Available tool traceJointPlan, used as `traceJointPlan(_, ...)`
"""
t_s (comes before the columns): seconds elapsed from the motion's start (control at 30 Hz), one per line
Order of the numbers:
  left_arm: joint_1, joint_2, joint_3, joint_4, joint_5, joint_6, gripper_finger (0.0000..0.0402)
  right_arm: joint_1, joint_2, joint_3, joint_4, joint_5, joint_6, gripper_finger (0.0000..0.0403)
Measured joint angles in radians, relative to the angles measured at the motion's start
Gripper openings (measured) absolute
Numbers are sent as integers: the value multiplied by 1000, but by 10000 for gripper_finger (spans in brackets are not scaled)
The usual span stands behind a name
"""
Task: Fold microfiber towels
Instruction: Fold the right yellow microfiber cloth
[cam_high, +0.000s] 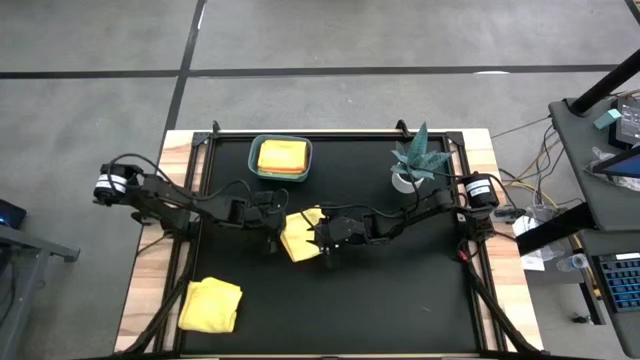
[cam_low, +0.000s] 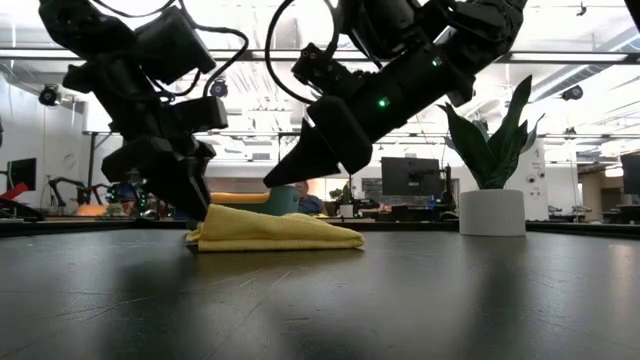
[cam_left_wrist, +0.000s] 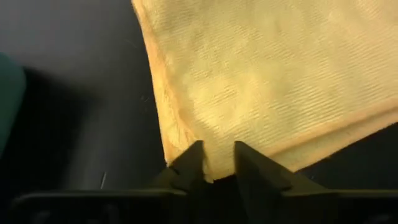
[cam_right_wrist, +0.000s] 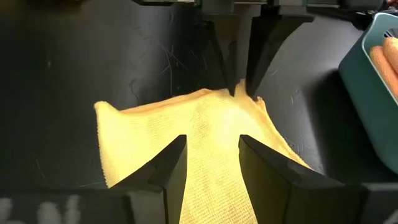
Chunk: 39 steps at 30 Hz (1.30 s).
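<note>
Both my grippers meet at the folded yellow microfiber towel (cam_high: 300, 236): left gripper (cam_left_wrist: 217, 163) pinching its corner, right gripper (cam_right_wrist: 211, 163) parted above it; teal plastic bin (cam_high: 281, 176) holds folded towels (cam_high: 281, 157).

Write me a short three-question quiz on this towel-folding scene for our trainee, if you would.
1. True or false: the potted plant stands inside the teal bin.
2. How many yellow towels lie on the mat outside the bin?
3. Which claw is at the middle towel? A left only, B right only, C both.
Key: 1 false, the plant stands apart from it. 2 two, the middle one and the corner towel. 3 C, left claw and right claw.
</note>
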Motion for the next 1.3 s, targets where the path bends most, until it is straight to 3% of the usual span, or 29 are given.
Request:
traceJointPlan(0.13, 2, -6, 2, -2, -4, 16, 9, -2, 0, 0, 0, 0, 1, 139)
traceJointPlan(0.3, 3, -6, 10, -3, -107, 55, 8, -3, 0, 0, 0, -1, 0, 136)
traceJointPlan(0.43, 6, -11, 17, -4, -117, 82, 1, -5, 0, 0, -1, 2, 17, 135)
traceJointPlan(0.63, 6, -55, 38, -57, -116, 82, 6, -40, -18, 23, -99, 110, 279, 134)
traceJointPlan(0.7, 6, -78, 39, -64, -85, 86, 6, -60, -37, 43, -186, 98, 392, 134)
traceJointPlan(0.83, 5, -106, 23, -40, 88, 107, 6, -91, -53, 90, -402, 68, 602, 134)
traceJointPlan(0.93, 1, -94, -2, 3, 160, 100, 6, -105, -53, 107, -480, 20, 662, 134)
traceJointPlan(1.1, -9, -33, -14, 60, 180, 100, 6, -114, -55, 102, -491, -104, 707, 134)
traceJointPlan(1.3, -8, 42, -17, 111, 184, 101, 6, -123, -55, 96, -519, -116, 750, 134)
